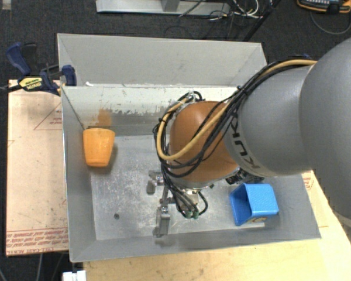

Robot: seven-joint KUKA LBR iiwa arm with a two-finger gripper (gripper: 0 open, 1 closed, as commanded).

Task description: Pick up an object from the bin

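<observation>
My gripper [158, 202] hangs low over the middle of the bin floor, near the front wall. Its two metal fingers stand apart, one toward the front wall [162, 221] and one further back [153, 184], with bare floor between them, so it is open and holds nothing. An orange cup [99, 147] lies on its side at the left, close to the back wall and well away from the fingers. A blue box-shaped piece [254, 202] sits on the floor at the right, a short way from the gripper.
The arm with its orange cover and cables hides the middle and right rear of the bin. A small dark speck [116, 216] marks the floor left of the gripper. Bare floor lies between the cup and the gripper.
</observation>
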